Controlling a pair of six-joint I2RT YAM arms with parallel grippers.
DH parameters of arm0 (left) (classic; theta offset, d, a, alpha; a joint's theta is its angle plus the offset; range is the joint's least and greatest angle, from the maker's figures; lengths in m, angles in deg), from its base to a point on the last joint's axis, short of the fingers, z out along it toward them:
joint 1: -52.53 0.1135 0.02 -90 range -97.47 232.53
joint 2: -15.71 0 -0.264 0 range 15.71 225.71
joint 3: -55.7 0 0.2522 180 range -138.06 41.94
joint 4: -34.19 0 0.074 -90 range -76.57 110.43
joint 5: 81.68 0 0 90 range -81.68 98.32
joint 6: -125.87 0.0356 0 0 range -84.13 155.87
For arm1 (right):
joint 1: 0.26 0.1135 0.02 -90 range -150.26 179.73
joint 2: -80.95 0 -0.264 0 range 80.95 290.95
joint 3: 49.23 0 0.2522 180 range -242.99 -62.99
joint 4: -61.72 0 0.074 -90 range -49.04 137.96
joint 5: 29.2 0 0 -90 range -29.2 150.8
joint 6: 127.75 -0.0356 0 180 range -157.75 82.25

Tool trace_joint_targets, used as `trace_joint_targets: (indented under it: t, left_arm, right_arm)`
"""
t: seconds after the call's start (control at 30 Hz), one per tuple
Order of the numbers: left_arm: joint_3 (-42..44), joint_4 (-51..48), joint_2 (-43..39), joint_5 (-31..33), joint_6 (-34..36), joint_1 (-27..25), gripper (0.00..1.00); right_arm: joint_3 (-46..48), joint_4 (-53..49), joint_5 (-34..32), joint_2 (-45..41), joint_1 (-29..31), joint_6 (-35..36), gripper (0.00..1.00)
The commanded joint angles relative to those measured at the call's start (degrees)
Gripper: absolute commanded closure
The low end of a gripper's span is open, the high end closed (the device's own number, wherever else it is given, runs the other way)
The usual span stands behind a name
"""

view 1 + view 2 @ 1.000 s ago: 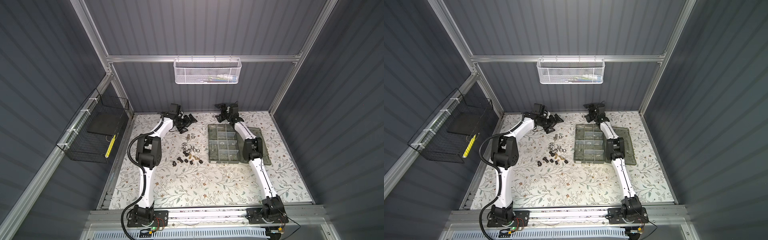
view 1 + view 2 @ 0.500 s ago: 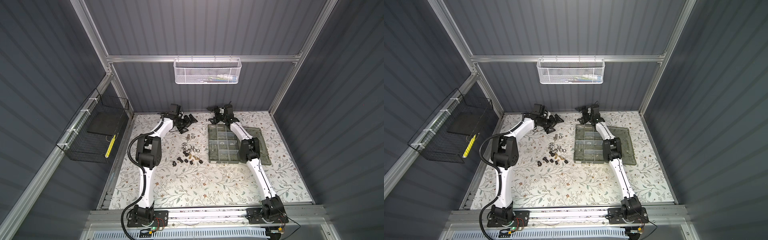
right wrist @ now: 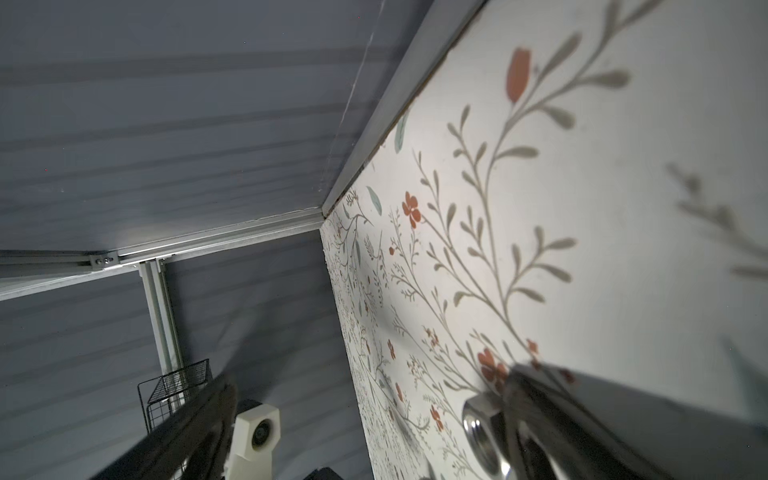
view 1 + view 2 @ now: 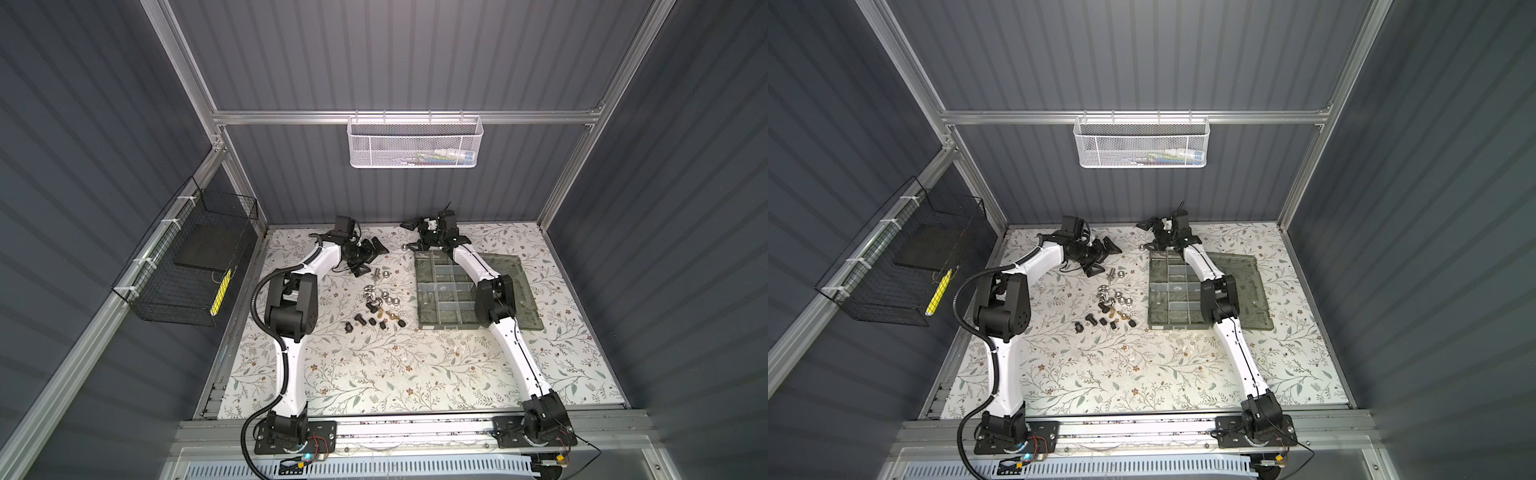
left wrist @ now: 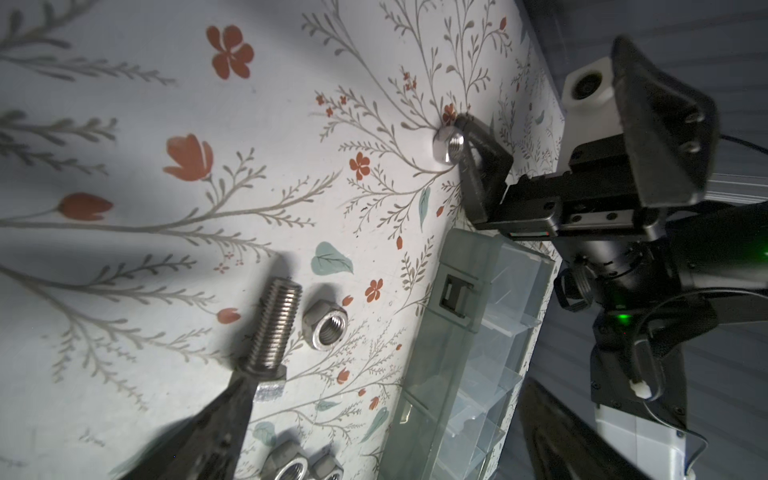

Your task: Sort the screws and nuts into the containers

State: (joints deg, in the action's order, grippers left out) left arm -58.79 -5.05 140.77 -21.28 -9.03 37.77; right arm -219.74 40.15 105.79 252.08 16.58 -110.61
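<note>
Gaping empty, right hand (image 4: 409, 236) fingertip (image 5: 482, 166) touches silver nut (image 4: 404, 247); left hand (image 4: 371, 258) gapes beside bolt (image 4: 376, 273).

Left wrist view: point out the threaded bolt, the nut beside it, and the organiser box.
threaded bolt (image 5: 277, 324): left wrist view, shank.
nut (image 5: 312, 320): left wrist view, outer flat.
organiser box (image 5: 432, 353): left wrist view, side wall.

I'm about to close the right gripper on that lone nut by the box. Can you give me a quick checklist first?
1. Right gripper open: ok.
2. Lone nut between its fingers: ok, lying against one finger.
3. Organiser box lid open: ok.
4. Left gripper open, empty and apart from the right one: ok.
5. Contents of the target compartment: cannot tell.
</note>
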Motion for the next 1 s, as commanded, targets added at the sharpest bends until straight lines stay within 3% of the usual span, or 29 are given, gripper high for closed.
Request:
trace_joint_targets:
  t: [0.0,0.27,0.6,0.97]
  left_arm:
    - [1.0,1.14,-3.15,0.4,-0.58,0.35,0.0]
    - [-0.43,2.29,-2.58,3.12,0.78,0.35,0.0]
    - [-8.9,0.86,3.26,9.05,5.81,0.02,0.0]
    - [-21.94,-1.45,13.32,10.14,9.82,-2.99,0.0]
  right_arm:
    - [2.11,-8.48,2.2,0.21,1.25,3.11,0.01]
    - [2.48,-7.6,3.57,-4.01,-0.17,4.16,0.01]
    - [6.79,-14.07,1.57,-16.17,-2.94,14.2,0.01]
    - [23.26,-26.5,-2.97,-32.01,-6.0,25.89,0.01]
